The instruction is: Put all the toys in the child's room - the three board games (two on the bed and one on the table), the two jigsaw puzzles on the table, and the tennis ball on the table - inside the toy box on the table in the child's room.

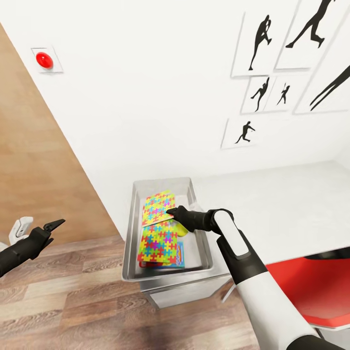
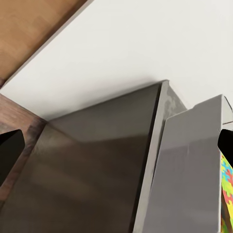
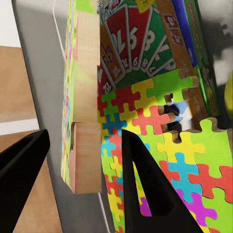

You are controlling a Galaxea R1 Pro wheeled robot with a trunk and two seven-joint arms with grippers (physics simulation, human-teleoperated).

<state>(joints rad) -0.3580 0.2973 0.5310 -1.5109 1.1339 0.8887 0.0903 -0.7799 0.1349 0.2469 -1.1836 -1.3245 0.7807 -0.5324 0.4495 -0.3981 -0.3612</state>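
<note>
The pale grey toy box [image 1: 130, 233] stands on the left end of the table [image 1: 272, 214]. One jigsaw puzzle [image 1: 158, 244] lies flat inside it, over a light-blue board game [image 1: 179, 256]. A second jigsaw puzzle [image 1: 156, 206] leans tilted on its edge. My right gripper [image 1: 170, 212] is open, its fingers straddling that slab's wooden edge [image 3: 85, 97] with gaps on both sides. The tennis ball [image 1: 181, 228] sits beside it in the box. The right wrist view shows a yellow-red-green board game [image 3: 141, 43] under the flat puzzle [image 3: 184, 160]. My left gripper [image 1: 53, 225] hangs open over the floor, left of the box.
A red chair [image 1: 301, 287] is tucked under the table at the right. A brown door [image 1: 34, 160] and a red wall button [image 1: 44, 60] are at the left. Black silhouette pictures [image 1: 265, 92] hang above. The left wrist view shows the table's dark side panel [image 2: 97, 170].
</note>
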